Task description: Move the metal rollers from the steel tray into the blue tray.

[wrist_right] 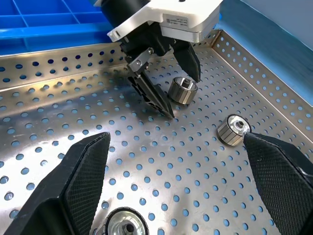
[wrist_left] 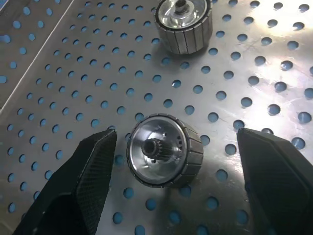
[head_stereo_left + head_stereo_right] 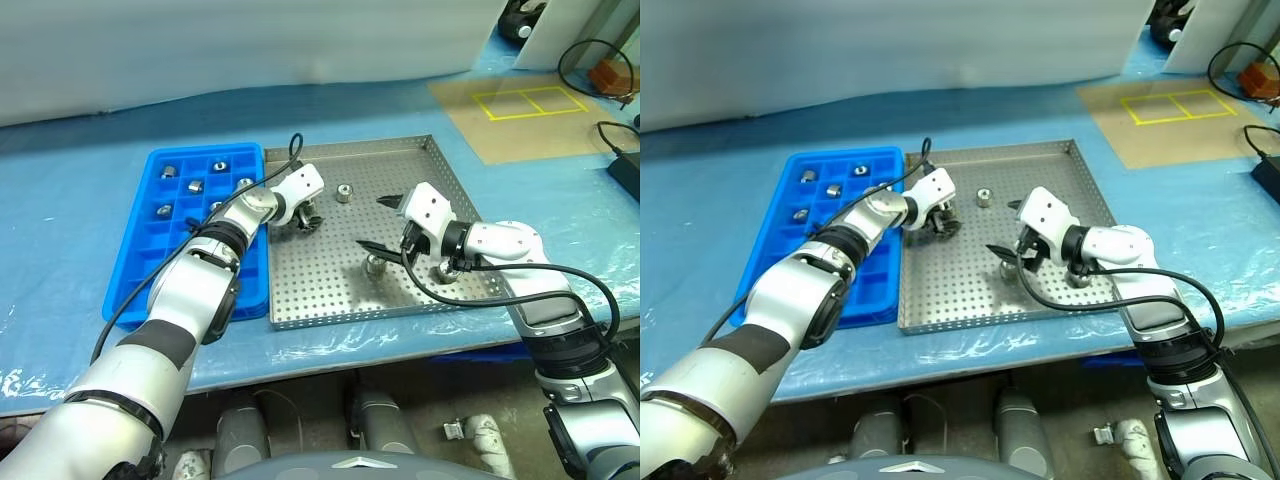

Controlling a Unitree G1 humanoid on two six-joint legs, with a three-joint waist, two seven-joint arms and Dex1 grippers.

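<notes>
**Steel tray: four rollers left, six in blue**

Steel tray (image 3: 330,290) held four metal rollers (image 2: 165,152), shiny, ribbed, hollow-centred. Blue tray (image 3: 140,270) held six, one per compartment. Left gripper (image 1: 168,93) was spread wide around one roller on the perforated floor, not clamped. Right gripper (image 3: 382,222) hung open above tray.
</notes>
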